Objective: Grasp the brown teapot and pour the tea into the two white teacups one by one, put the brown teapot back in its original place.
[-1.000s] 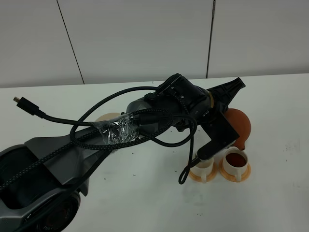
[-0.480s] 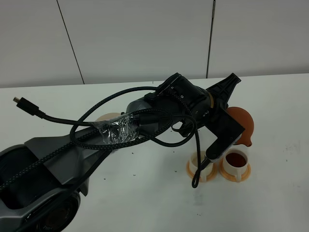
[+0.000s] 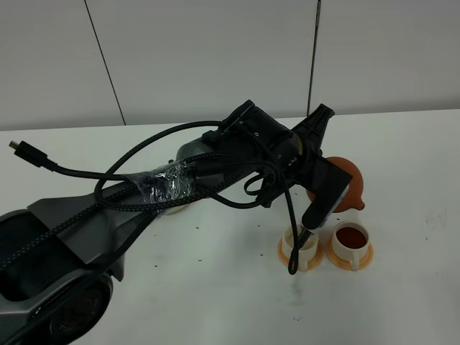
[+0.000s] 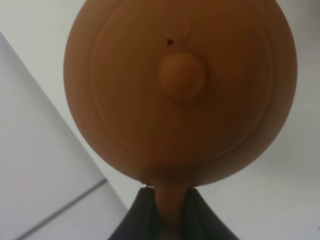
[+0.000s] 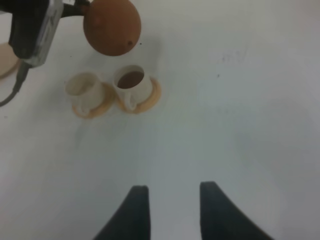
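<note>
The left arm's black camera block (image 3: 325, 198) covers part of the brown teapot (image 3: 346, 181). A looped black cable (image 3: 290, 241) hangs in front of the paler teacup (image 3: 302, 246). The left hand (image 4: 167, 205) is pinching the teapot's handle, holding the pot aloft just behind the cups. The tea-filled teacup (image 3: 351, 238) holds dark red-brown liquid; the other shows a pale inside. Each sits on an orange saucer (image 3: 351, 260), and the two saucers touch on the white worktop (image 3: 402, 302). The cream coaster (image 5: 4, 60) lies bare, off to one side. The right hand (image 5: 172, 200) hovers with its fingers spread, well apart from the cups.
</note>
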You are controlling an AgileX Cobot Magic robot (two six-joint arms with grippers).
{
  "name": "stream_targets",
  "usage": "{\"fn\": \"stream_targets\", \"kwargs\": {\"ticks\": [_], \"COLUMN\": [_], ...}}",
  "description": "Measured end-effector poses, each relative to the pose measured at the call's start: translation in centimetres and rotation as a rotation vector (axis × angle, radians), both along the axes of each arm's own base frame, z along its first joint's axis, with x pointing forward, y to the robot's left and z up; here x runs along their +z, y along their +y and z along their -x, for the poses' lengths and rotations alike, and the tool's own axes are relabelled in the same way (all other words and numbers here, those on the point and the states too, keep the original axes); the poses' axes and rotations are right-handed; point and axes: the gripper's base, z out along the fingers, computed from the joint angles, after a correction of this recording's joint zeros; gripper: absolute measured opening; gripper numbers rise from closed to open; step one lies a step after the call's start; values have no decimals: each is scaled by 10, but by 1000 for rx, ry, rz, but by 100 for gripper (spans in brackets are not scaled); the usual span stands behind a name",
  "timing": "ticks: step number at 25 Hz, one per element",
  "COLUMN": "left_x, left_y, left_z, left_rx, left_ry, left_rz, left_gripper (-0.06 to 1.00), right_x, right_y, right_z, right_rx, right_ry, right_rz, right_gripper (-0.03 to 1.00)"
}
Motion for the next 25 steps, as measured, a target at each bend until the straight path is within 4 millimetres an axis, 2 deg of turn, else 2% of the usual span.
{"fn": "stream_targets", "kwargs": {"ticks": [13,25], "left_x": [-3,-7], "left_y": [21,33], "left_z": [-13,-16], "left_rx": [97,148], "left_ry": [137,238], "left_rz": [120,139], "left_gripper": [17,17], "right_x": [0,0], "right_y": [0,0], "right_z": [0,0], "right_rx": [0,0], "right_ry": [0,0], "right_rz": [0,0], "right_gripper": [24,24]}}
